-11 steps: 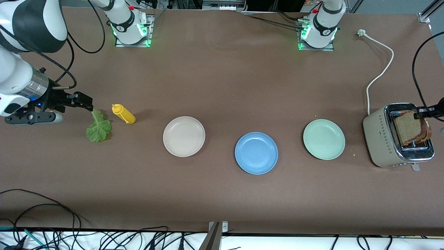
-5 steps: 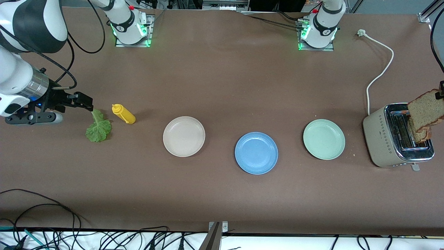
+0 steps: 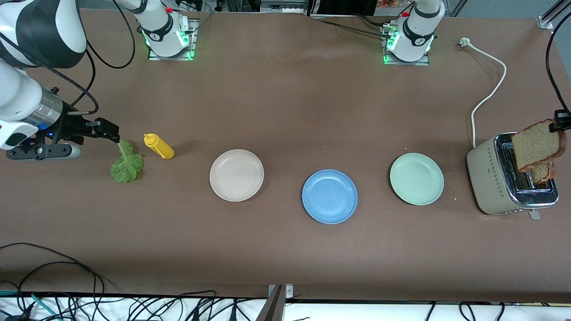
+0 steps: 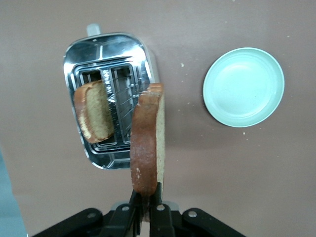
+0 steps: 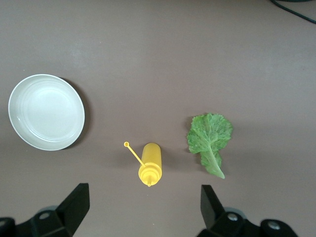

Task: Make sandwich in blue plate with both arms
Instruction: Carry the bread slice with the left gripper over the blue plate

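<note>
1. Blue plate (image 3: 329, 196) bare, mid table, unchanged.
2. Left end effector (image 4: 146, 203) pinching bread slice (image 3: 535, 145), now lifted clear above toaster (image 3: 495, 178); second slice (image 4: 94, 111) in slot.
3. Right end effector (image 5: 143, 207) unmoved, spread wide, hovering over lettuce (image 3: 127, 162) and mustard bottle (image 3: 159, 146).

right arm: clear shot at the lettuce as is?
Probably yes. The right gripper is open and hangs over the table by the lettuce stem. Nothing covers the leaf; the mustard bottle lies beside it, apart. The left gripper is busy holding a bread slice over the toaster.
</note>
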`<action>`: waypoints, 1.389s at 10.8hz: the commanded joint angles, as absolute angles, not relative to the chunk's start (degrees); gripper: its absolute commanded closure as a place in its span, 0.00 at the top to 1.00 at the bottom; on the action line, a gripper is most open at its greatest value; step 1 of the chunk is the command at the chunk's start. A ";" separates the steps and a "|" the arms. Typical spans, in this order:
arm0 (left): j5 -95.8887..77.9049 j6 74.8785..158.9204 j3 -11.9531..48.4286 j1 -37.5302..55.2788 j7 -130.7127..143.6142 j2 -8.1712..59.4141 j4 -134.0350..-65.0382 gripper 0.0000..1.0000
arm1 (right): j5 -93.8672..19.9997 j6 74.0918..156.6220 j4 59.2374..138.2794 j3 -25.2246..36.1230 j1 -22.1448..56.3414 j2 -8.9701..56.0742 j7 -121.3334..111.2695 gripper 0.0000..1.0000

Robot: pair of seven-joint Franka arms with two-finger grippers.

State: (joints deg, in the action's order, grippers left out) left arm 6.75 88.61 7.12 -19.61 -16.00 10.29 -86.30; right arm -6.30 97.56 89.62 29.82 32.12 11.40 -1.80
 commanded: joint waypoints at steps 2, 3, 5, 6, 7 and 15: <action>6.94 87.71 7.03 -16.09 -15.21 11.95 -84.82 0.00 | -5.71 97.47 89.47 29.79 31.90 11.25 -2.37 1.00; 6.25 87.71 7.12 -15.91 -15.12 12.48 -85.60 0.00 | -5.71 97.47 89.47 29.79 31.90 11.42 -2.37 1.00; -0.41 87.89 7.21 -14.25 -13.98 12.13 -87.62 0.00 | -5.71 97.56 89.47 29.79 31.82 11.51 -2.37 1.00; -3.57 88.15 7.21 -13.19 -13.19 12.22 -88.24 0.00 | -5.71 97.56 89.47 29.79 31.73 11.60 -2.37 1.00; -6.13 88.42 7.12 -10.66 -10.05 12.30 -88.59 0.00 | -5.63 97.56 89.47 29.88 31.73 11.95 -2.29 1.00; -28.27 95.69 7.21 -0.10 0.97 23.18 -87.89 0.00 | -5.62 97.56 89.47 29.97 31.38 12.30 -3.16 1.00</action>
